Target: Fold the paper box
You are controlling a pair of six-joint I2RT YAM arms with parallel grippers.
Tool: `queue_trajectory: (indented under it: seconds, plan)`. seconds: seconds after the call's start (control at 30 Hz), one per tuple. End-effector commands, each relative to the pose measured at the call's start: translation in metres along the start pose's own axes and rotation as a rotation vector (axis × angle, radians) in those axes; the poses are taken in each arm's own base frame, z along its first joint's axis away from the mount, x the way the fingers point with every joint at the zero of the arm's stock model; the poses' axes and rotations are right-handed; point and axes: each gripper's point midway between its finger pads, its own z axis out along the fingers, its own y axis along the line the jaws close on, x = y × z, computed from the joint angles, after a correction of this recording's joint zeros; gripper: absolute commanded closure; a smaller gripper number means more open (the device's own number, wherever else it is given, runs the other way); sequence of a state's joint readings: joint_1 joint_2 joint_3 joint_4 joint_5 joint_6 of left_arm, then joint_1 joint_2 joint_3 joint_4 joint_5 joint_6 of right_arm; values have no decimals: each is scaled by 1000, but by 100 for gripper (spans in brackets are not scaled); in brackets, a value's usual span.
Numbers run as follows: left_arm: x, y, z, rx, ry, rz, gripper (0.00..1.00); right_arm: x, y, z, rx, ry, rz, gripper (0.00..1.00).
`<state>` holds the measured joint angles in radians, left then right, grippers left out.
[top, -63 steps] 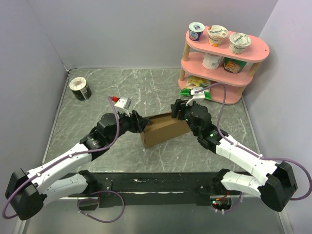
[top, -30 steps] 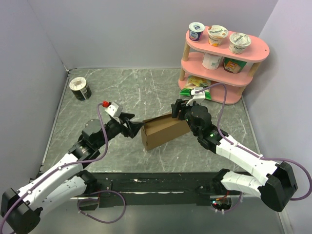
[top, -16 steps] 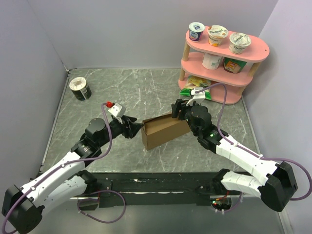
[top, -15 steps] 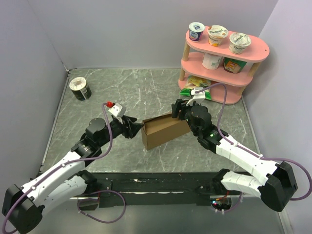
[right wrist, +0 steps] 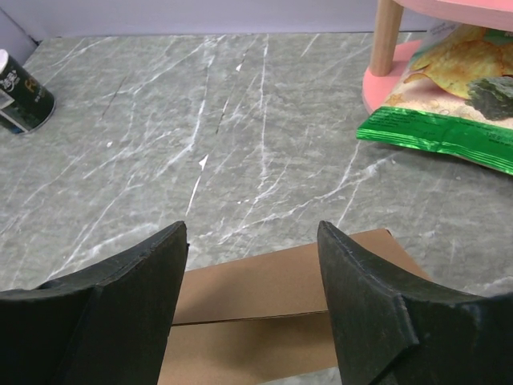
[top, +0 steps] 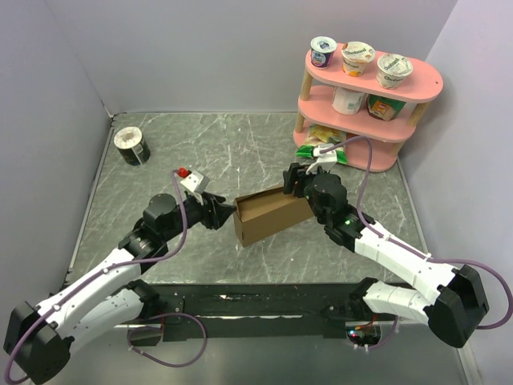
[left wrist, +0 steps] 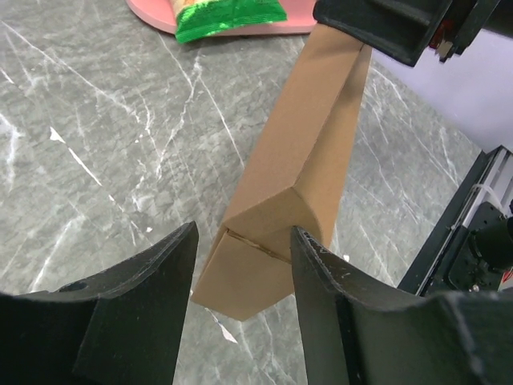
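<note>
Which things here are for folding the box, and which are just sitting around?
For the job:
- paper box
- left claw, at the box's left end
- right claw, at its right end

Just sitting around:
- dark can in the far left corner
- pink shelf
- yogurt cups on the shelf
- green snack bag at the bottom of the shelf

a lab test cell: plain grey walls (top: 240,56) enclosing a marble-patterned table (top: 240,152).

The paper box (right wrist: 280,321) runs off the right-wrist view's bottom edge, behind the fingers (right wrist: 128,313).
</note>
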<state>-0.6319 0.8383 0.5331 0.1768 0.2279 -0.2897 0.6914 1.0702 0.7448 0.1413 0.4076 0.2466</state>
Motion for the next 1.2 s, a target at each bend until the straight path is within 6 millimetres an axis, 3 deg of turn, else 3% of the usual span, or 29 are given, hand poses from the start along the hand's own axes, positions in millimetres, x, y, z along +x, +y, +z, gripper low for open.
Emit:
queue_trajectory:
  seconds: [0.0,0.2,0.27,0.4,0.5,0.57,0.87,1.03,1.13,1.17]
  plan:
    - [-37,-3,-14,-39,-114,-16,44,59,-18,-4,55,176,-62,30]
    - [-77,3,-12,-115,-223,-140,44,66,-23,-6,69,189,-67,31]
    - [-79,3,-5,-108,-238,-172,44,68,-23,-7,66,193,-62,32]
    - [-64,12,23,-143,-166,-206,47,72,-24,-8,71,203,-61,32]
    - [-49,7,30,-144,-116,-201,47,71,-25,-8,75,200,-61,32]
    - [-37,-3,31,-131,-103,-187,47,72,-26,-8,81,202,-61,32]
    - [18,-5,23,-211,-56,-185,48,77,-27,-5,93,216,-62,32]
    - [19,-4,21,-245,-72,-134,48,79,-28,-5,95,219,-64,32]
    - [7,-5,21,-260,-91,-134,47,80,-28,-5,97,223,-66,32]
    - [-8,-5,20,-278,-120,-144,46,80,-28,-5,98,222,-65,32]
